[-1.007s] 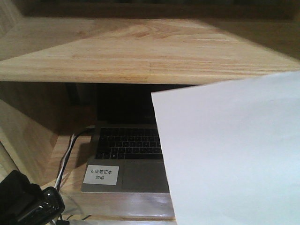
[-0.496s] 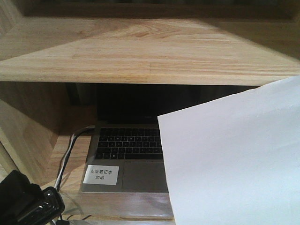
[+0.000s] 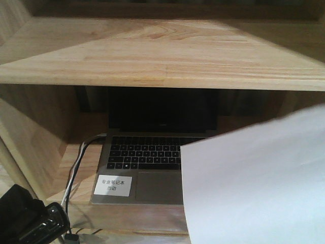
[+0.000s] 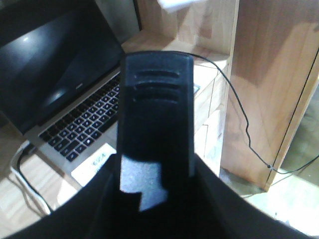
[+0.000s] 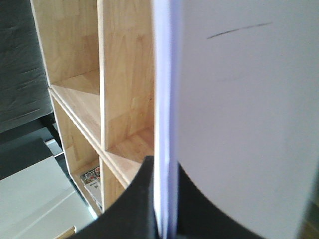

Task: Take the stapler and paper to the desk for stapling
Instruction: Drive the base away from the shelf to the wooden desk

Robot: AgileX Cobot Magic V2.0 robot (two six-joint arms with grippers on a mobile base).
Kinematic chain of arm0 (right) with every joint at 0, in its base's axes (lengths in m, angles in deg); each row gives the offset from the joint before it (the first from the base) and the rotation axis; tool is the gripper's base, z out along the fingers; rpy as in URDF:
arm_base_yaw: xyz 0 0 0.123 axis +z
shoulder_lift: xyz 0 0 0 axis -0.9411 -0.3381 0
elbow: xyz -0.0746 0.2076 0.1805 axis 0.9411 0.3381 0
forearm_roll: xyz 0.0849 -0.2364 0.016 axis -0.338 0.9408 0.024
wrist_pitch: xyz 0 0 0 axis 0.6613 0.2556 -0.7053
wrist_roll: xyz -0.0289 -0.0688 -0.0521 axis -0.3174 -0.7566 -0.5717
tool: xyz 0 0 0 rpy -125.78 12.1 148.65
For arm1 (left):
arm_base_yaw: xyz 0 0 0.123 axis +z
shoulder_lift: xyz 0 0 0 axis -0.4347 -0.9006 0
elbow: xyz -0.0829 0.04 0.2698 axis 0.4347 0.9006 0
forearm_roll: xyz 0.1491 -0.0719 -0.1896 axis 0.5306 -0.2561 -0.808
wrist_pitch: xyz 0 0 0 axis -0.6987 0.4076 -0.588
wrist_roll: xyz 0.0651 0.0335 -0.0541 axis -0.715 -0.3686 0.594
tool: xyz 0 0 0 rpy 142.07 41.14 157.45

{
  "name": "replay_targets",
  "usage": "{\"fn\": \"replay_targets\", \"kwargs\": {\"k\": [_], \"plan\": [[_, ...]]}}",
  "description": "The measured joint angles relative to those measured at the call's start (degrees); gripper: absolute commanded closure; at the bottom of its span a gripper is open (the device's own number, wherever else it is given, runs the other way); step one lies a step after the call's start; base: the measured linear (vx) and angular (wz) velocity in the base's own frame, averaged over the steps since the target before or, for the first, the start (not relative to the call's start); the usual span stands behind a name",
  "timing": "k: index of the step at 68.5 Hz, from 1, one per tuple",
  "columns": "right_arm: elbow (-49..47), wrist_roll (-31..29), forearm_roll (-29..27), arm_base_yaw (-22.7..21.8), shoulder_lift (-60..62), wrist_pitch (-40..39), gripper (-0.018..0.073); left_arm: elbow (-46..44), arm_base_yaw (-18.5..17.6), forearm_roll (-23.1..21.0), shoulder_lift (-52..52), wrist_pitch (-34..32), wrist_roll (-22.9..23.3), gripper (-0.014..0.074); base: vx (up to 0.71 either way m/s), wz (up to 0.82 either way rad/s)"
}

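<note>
Two loads were held: left gripper (image 4: pixel 154 204) clamped the stapler (image 4: pixel 157 114) near the laptop (image 3: pixel 144 157), which sat in the cubby (image 3: pixel 30 137) of a wooden shelf unit; right gripper (image 5: pixel 164 209) pinched the paper (image 5: pixel 239 124).

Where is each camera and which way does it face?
Front: on the robot, facing the wooden shelf unit, laptop inside; left arm lower left.
Left wrist: along the stapler in the left pincer, toward the laptop.
Right wrist: along the edge-on paper in the right pincer, toward a shelf unit.
Shared: laptop, front and left wrist.
</note>
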Motion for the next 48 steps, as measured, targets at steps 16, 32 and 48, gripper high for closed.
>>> {"fn": "replay_targets", "kwargs": {"k": [16, 32, 48], "plan": [[0.0, 0.0, 0.0, 0.0, 0.0, 0.0, 0.0561, 0.0, 0.0, 0.0, 0.0, 0.0, 0.0, 0.0603, -0.08, 0.06], [0.0, 0.0, 0.0, 0.0, 0.0, 0.0, 0.0561, 0.0, 0.0, 0.0, 0.0, 0.0, 0.0, 0.0603, -0.13, 0.04], [0.0, 0.0, 0.0, 0.0, 0.0, 0.0, 0.0561, 0.0, 0.0, 0.0, 0.0, 0.0, 0.0, 0.0603, -0.17, -0.02]]}}
